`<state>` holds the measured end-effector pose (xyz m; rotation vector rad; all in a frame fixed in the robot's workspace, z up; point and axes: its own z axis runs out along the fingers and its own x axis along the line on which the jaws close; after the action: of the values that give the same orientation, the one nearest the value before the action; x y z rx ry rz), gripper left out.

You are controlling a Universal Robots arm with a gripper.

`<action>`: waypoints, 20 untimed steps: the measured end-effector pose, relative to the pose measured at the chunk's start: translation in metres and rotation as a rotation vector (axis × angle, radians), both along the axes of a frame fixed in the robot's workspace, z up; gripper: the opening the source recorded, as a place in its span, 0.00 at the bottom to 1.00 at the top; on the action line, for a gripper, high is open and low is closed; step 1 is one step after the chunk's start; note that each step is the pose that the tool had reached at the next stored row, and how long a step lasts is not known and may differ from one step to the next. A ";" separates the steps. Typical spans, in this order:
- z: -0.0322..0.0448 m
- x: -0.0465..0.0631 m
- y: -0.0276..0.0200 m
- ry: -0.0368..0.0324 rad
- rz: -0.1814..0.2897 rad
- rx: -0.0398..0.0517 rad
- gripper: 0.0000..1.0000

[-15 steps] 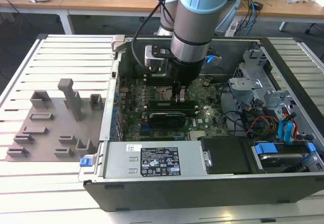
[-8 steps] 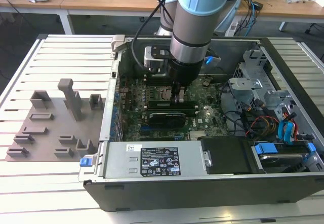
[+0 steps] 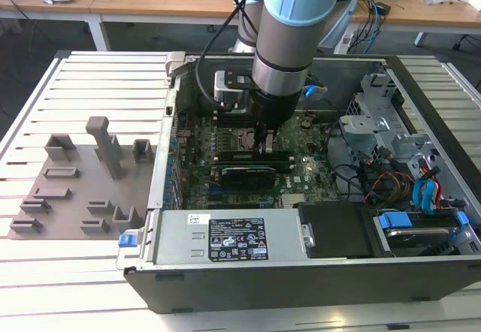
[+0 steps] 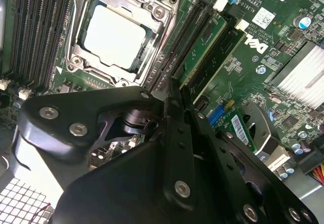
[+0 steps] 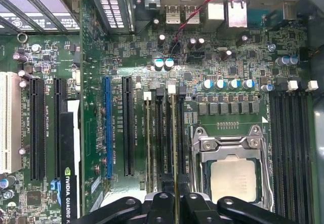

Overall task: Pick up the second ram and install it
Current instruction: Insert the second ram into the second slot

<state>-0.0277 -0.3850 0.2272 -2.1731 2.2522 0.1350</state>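
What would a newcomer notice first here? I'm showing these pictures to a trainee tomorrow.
First, the pale blue and grey robot arm reaching down into the open black computer case in the middle of the exterior view. Next, the square silver processor in its metal socket, with the black tool poised over the memory slots beside it, a slim green memory stick already seated there. On the exterior view's left, grey plastic holder blocks stand on the slatted table.
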 end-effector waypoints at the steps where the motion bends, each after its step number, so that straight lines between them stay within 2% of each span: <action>1: -0.0001 0.000 0.0001 -0.0001 0.000 0.0002 0.14; 9: 0.0005 -0.002 0.0000 -0.0010 0.000 0.0001 0.14; 20: -0.0024 -0.002 0.0005 -0.0013 0.004 0.0004 0.14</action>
<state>-0.0301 -0.3846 0.2248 -2.1774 2.2466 0.1341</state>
